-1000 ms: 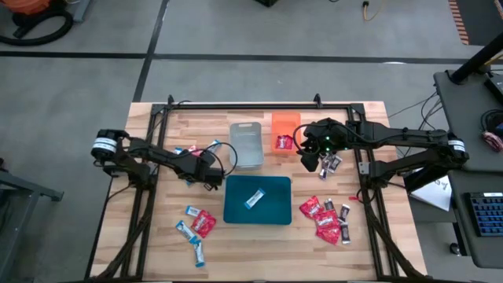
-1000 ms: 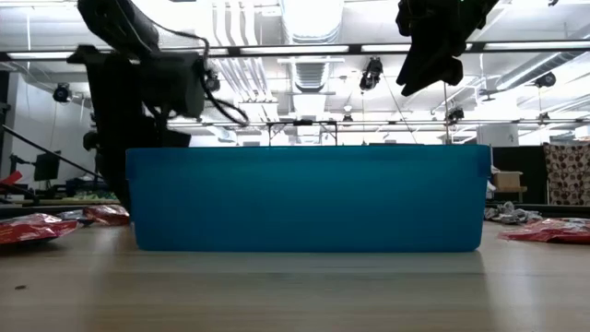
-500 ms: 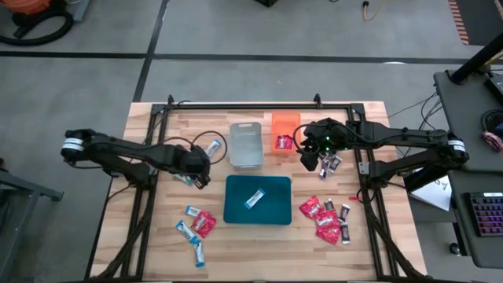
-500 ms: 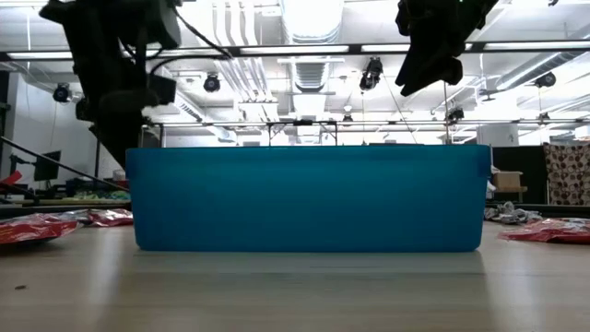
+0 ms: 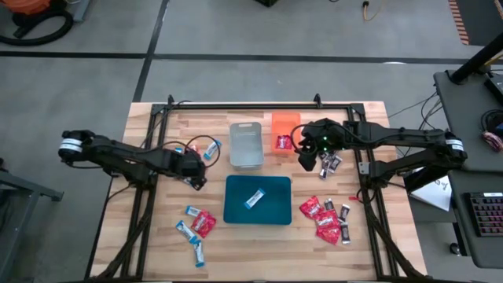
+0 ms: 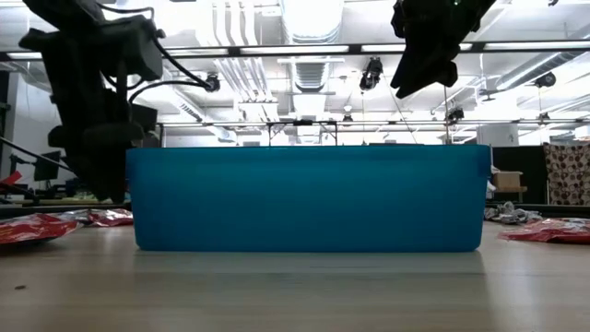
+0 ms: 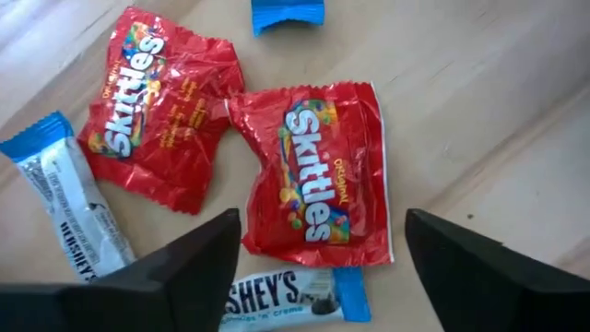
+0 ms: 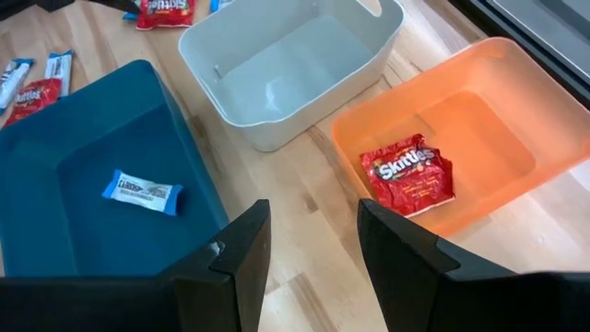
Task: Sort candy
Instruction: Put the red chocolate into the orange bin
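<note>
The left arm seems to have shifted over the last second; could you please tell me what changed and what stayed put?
The left gripper drew back from beside the blue tray toward the table's left side and opened; it now hovers empty over two red Skittles packets. The right gripper stayed beside the orange tray, and the trays and their candy are unchanged.

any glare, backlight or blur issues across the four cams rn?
Low view: bright ceiling lights backlight both arms into silhouettes, and the blue tray blocks most of the table. Left wrist view: red packets are sharp with slight wrapper sheen; the left claw is dark and soft at the edge. Right wrist view: light reflection inside the grey tray. High view: even light.
</note>
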Action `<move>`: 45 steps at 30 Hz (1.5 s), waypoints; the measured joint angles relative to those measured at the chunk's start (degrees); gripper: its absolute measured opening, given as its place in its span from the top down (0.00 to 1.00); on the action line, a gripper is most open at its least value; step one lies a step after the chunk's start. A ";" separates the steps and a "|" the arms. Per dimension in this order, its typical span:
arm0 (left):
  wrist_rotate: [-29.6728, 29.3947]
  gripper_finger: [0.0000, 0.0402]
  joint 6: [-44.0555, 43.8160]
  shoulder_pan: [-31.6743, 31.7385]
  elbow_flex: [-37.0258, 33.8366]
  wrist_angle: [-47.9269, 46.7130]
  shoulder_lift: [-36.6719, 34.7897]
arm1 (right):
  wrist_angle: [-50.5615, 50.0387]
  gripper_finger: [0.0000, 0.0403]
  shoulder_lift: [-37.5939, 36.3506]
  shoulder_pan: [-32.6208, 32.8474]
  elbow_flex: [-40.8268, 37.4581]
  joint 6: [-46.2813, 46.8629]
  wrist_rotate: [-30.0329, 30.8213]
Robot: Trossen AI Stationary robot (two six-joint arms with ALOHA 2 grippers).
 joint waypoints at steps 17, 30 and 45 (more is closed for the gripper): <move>-4.31 0.23 1.54 0.02 -0.43 6.99 10.17 | 0.07 0.61 0.02 0.00 0.00 0.04 -0.03; -3.25 0.64 3.46 -0.02 2.42 6.24 13.69 | 0.19 0.61 0.00 -0.02 0.00 0.04 -0.03; -3.68 0.95 7.71 -1.55 3.75 3.88 6.26 | 0.81 0.62 -0.02 0.40 -0.16 -2.12 0.03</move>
